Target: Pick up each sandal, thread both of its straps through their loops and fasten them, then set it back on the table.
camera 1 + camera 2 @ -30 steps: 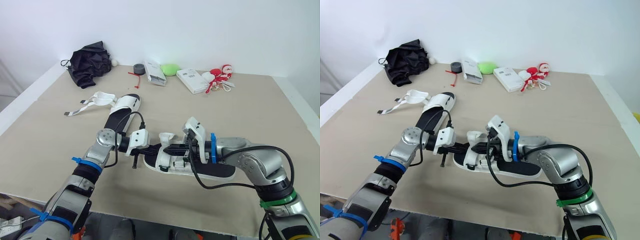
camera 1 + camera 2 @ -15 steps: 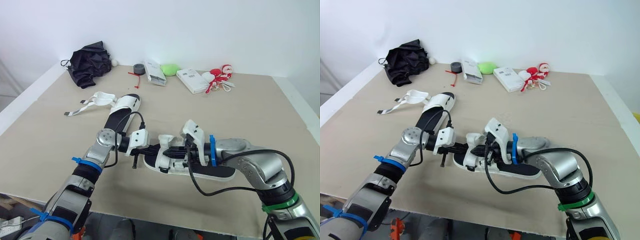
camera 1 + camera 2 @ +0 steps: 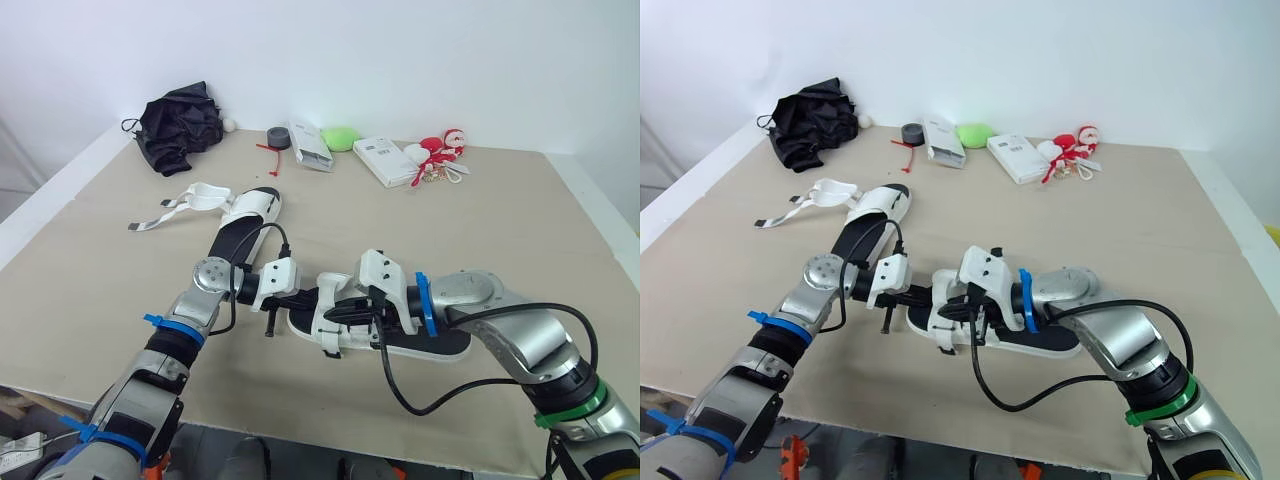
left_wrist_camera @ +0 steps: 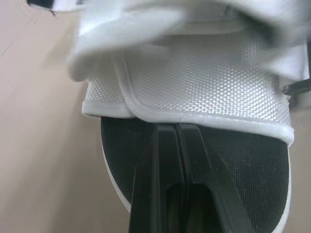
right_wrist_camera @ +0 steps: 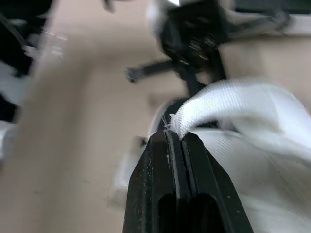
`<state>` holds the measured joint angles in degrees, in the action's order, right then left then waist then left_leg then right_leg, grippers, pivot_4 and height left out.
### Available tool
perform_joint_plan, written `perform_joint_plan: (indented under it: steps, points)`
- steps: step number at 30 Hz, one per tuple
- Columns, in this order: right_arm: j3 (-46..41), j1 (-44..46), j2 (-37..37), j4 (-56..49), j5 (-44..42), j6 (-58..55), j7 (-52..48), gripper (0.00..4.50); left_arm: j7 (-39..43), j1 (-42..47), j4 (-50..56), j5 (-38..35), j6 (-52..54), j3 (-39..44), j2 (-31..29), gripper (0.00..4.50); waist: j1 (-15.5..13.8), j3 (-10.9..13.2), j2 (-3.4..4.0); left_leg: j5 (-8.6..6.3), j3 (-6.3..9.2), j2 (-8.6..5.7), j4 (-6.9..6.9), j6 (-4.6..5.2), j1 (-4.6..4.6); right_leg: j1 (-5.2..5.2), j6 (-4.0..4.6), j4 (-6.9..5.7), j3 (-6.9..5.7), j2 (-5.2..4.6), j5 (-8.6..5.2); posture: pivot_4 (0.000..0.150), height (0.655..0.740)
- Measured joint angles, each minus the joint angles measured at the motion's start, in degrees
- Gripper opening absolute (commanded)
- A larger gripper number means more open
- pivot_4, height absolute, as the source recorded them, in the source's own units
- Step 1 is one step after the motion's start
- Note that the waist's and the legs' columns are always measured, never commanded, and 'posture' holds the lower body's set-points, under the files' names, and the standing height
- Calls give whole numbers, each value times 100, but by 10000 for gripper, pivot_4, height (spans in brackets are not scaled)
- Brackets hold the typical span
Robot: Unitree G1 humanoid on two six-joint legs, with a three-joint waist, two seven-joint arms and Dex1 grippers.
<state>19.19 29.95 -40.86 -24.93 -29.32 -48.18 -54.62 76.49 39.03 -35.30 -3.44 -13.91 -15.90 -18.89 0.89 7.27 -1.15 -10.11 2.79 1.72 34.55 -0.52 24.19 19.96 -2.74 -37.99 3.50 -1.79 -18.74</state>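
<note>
Presently right gripper [image 5: 173,136] clamped on white strap [image 5: 233,97], left gripper [image 4: 176,128] closed at sandal [image 3: 445,343] toe.

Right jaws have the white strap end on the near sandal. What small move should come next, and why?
Probably pull the white woven strap end taut across the black-soled sandal. The right gripper is shut on the strap's frayed tip, and the left gripper, jaws shut, rests on the footbed at the toe, apparently steadying it.
</note>
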Motion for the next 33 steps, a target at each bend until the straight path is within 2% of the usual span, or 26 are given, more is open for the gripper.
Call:
perform_joint_plan:
  steps: [2, 4, 5, 9, 11, 16, 18, 21, 25, 26, 30, 33]
  points:
    - [-21, -1, -1, -24, -149, -157, -49, 509, -10, -1, 0, 0, 0, 0, 0, 0, 0, 1, -1, 0, 1, 0, 0, -1, 0, 0, 2, 0, 0, -1, 1, 1500, 7322]
    - [-33, 0, 6, -34, -279, -445, -26, 7048, -16, -4, 0, 0, 0, 0, 1, 0, 0, 1, -2, 1, 1, 0, 0, -2, 0, 0, 2, 0, 0, -4, 1, 1500, 7322]
    - [-53, 1, 37, -31, -331, -593, 2, 7954, -19, -8, 0, 0, 0, 0, 0, 0, 0, 1, -2, 1, 1, 0, 0, -2, -1, 0, 2, 0, 0, -5, 1, 1500, 7322]
    - [-243, 115, 208, 78, -653, -1257, 168, 23773, -69, -14, 1, 0, 0, 0, -2, 0, 4, 3, -1, 3, 4, 1, 0, -5, -4, -1, 5, 0, -1, -6, 6, 1500, 7322]
    - [-541, 193, 274, 192, -982, -1590, 201, 27631, -93, -9, 1, 0, 0, 0, -1, 0, 4, 12, -4, 4, 5, 0, 0, -7, -4, -1, 6, 0, -1, -8, 10, 1500, 7322]
    - [-1656, 172, -6, 189, -1899, -2122, 45, 27631, -93, 28, 0, -1, -5, -21, 29, 0, -6, 38, -6, 6, 3, -3, 0, -10, 2, 0, -4, 0, -4, -28, 10, 1500, 7322]
    - [-2421, -283, -402, -220, -2494, -2369, -23, 27631, -55, 46, -6, -9, -24, -45, 38, 0, -24, 40, -9, 6, -8, -7, -1, -10, 2, -4, -4, 1, -11, -39, 8, 1500, 7322]
    - [-2625, -856, -574, -864, -2793, -2458, 84, 27631, -52, 64, -16, -9, -27, -60, 45, 0, -33, 41, -8, 6, -9, -11, -2, -10, 5, -5, -21, 1, -13, -37, -2, 1500, 7322]
    - [-2329, -1484, -487, -1645, -2727, -2555, 788, 27631, -74, 81, -61, -9, -30, -58, 33, 0, -20, 47, -15, 5, -12, -11, -1, -11, -1, -3, -15, 1, -10, -39, 2, 1500, 7322]
    - [-2001, -1498, -119, -1638, -2469, -2641, 1411, 27631, -94, 97, -100, -9, -30, -58, 32, 0, -3, 53, -20, 6, -10, -8, -2, -13, -2, -1, 14, 2, -10, -46, -5, 1500, 7322]
    - [-1565, -1370, 267, -1494, -2129, -2781, 2126, 27631, -111, 122, -134, -9, -67, -59, 44, 0, 14, 69, -20, 12, -14, -6, -2, -23, 1, 2, 16, 2, -9, -69, -1, 1500, 7322]
    - [-1285, -1110, 454, -1305, -1924, -2916, 2518, 27631, -87, 168, -149, -9, -78, -72, 59, 0, 14, 76, -23, 44, -14, -7, -3, -73, 5, 3, 4, 3, -10, -72, -2, 1500, 7322]
